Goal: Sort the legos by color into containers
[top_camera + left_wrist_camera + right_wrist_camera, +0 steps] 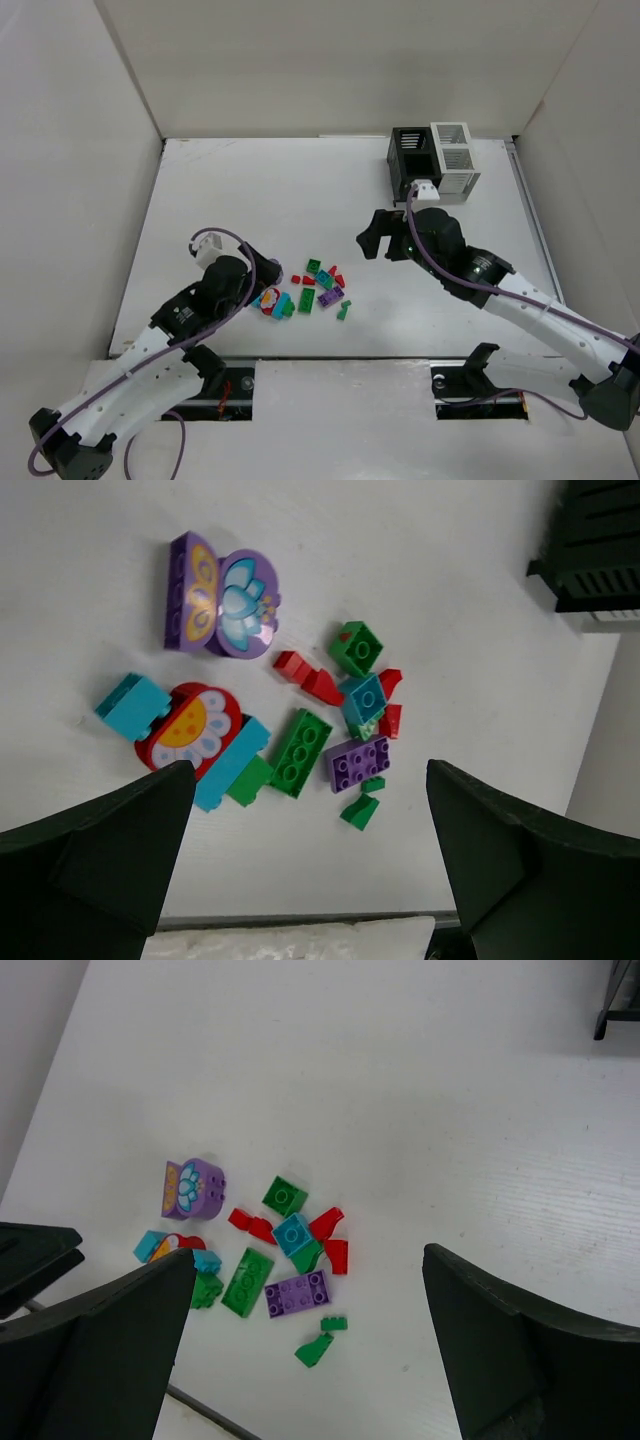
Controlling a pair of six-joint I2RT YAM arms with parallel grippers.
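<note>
The legos [310, 285] lie in a loose pile near the table's front middle: green, red, purple and teal bricks, plus a purple flower piece [220, 595] and a red flower piece [190, 725]. A long green brick [300, 752] and a purple flat brick [357, 764] lie side by side. The black container [410, 155] and white container [452, 160] stand joined at the back right. My left gripper [265, 272] is open and empty at the pile's left edge. My right gripper [375, 237] is open and empty, hovering right of the pile [290, 1250], between it and the containers.
White walls enclose the table on the left, back and right. The table's front edge [300, 918] runs just below the pile. A corner of the black container shows in the left wrist view [600, 550] and the right wrist view [622, 995].
</note>
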